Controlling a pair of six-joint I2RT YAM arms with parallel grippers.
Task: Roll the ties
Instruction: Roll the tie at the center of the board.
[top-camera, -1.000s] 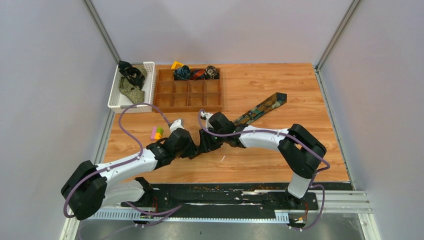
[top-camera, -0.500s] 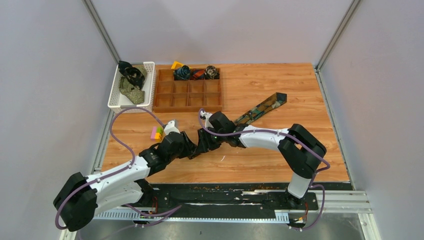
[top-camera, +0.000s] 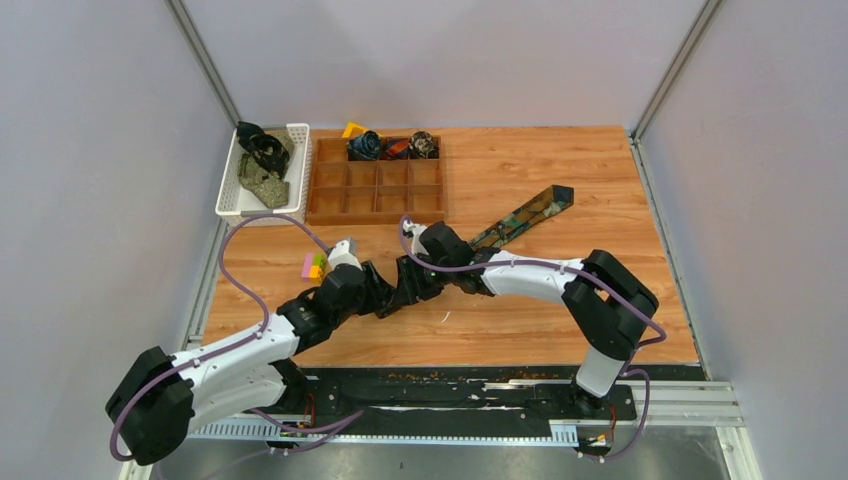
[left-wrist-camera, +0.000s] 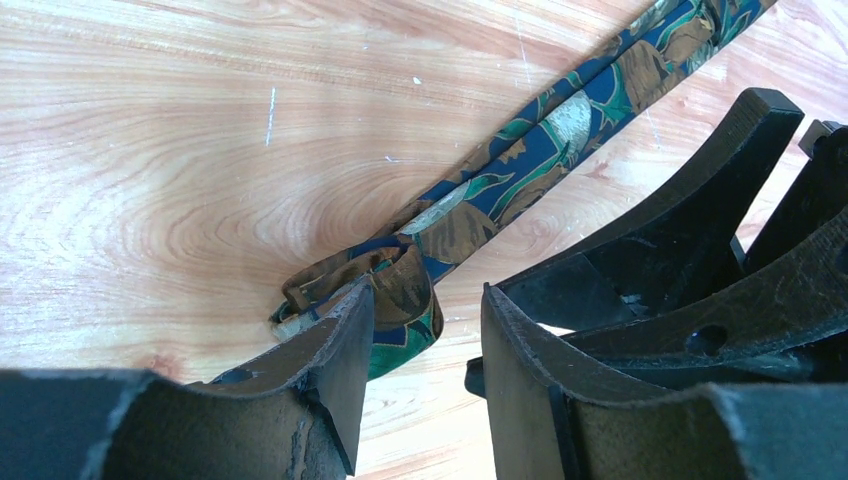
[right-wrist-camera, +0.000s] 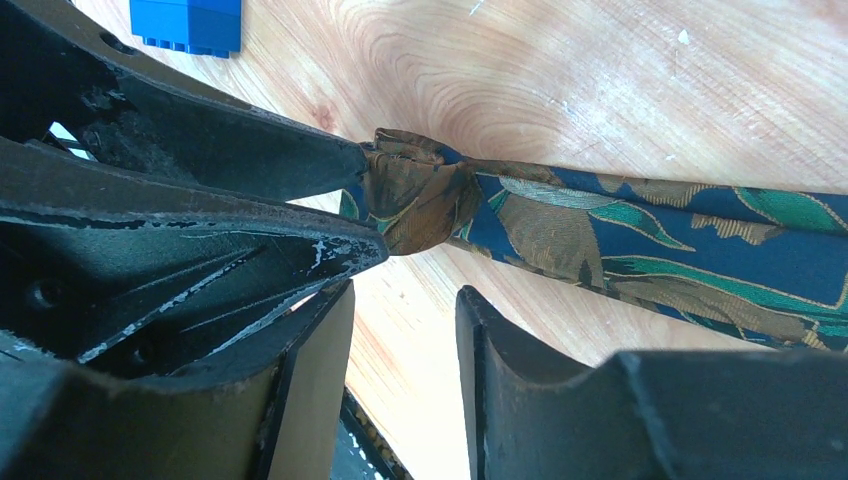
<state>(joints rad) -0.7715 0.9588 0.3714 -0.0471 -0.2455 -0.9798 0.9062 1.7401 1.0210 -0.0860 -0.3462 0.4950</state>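
Found left end effector (left-wrist-camera: 420, 320) spread wider than a second earlier, right end effector (right-wrist-camera: 405, 295) likewise — neither pinching. Located navy-and-green leaf-patterned fabric tie (top-camera: 522, 219) diagonal on wooden table (top-camera: 520, 325), narrow end coiled against left fingertip (left-wrist-camera: 340, 345). Judged roll barely started — liable to slacken.

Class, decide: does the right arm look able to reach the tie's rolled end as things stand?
Probably yes: the tie's rolled end lies just ahead of the right fingers, though the left fingers crowd one side.
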